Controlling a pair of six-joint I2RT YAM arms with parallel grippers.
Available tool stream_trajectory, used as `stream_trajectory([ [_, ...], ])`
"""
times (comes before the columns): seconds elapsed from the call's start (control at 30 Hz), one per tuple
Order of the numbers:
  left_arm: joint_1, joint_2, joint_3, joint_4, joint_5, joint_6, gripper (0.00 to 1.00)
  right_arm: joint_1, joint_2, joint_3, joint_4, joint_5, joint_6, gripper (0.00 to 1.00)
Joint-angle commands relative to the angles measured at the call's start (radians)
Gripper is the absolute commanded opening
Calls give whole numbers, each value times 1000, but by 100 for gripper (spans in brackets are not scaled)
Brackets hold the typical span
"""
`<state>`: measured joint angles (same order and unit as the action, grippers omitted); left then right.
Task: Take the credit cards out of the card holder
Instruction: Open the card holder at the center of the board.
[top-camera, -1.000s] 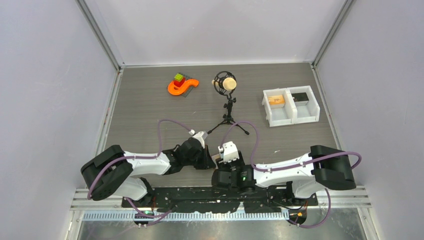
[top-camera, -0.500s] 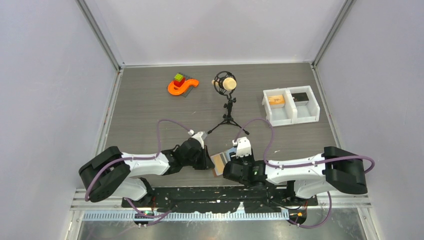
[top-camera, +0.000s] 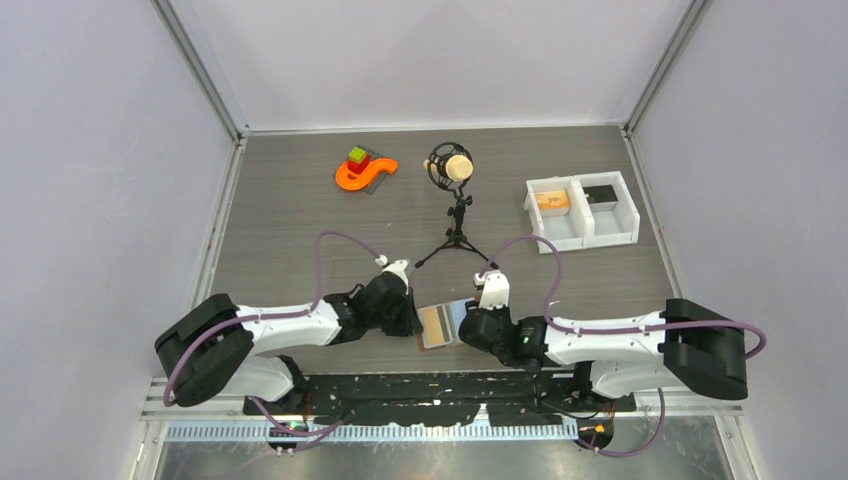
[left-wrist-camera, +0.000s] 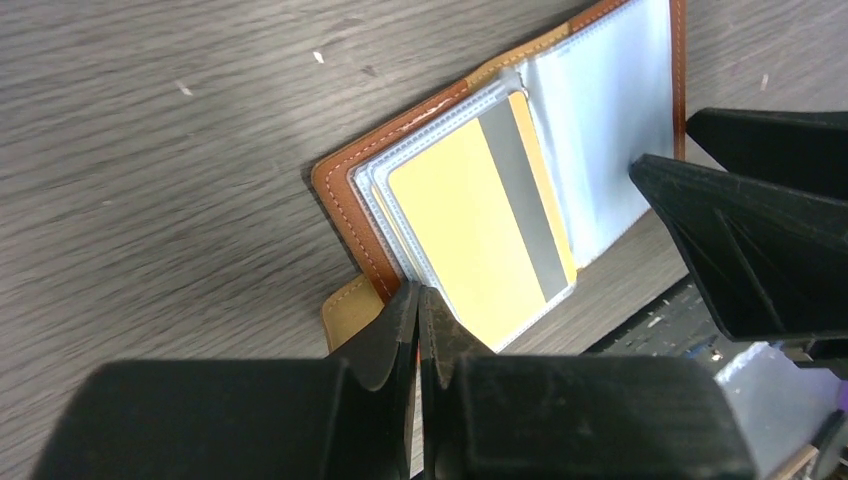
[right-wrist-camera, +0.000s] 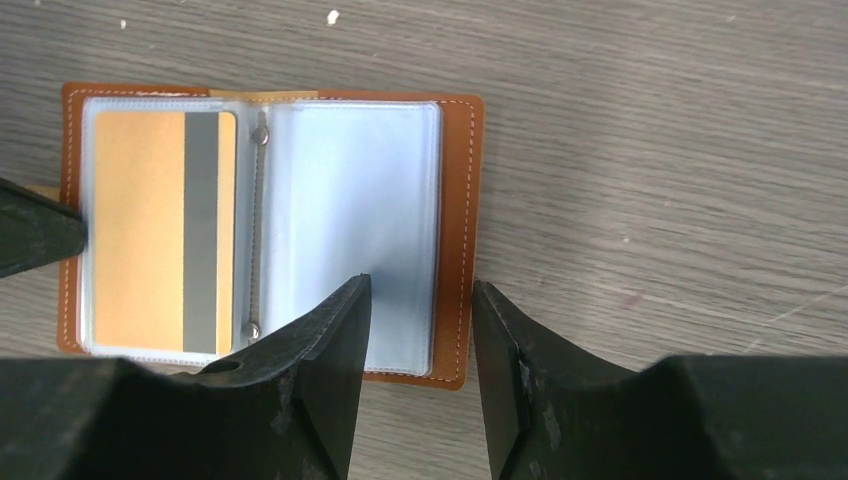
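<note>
Fingers (left-wrist-camera: 385, 335) of the left gripper (left-wrist-camera: 417, 296) meet at the limp card holder's (left-wrist-camera: 345, 200) edge, the right gripper's (right-wrist-camera: 420, 290) spread astride its cover; slick card (right-wrist-camera: 140, 230) likely needs edge-pinching.

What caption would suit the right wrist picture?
Card holder lies open, yellow card in one sleeve, right gripper open astride the opposite edge.

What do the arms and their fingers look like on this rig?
Both arms match: the left arm and right arm have white link shells between bulky black joint housings, each with a purple cable looping off it. The fingers are matte black wedges tapering to blunt tips.
</note>
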<state>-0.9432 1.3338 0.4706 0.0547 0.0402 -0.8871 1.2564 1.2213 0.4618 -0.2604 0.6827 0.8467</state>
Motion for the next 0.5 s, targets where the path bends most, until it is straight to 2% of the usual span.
stream_trajectory([
  [0.0,3,-41,55,-170,-97,48,6,-12,-9,-13,85,-90,32,49],
  [0.2,3,-133,107,-195,-79,36,15,-14,19,3,92,-125,67,47],
  [0.47,-1,-122,106,-105,4,5,15,-13,-37,11,92,-102,37,48],
])
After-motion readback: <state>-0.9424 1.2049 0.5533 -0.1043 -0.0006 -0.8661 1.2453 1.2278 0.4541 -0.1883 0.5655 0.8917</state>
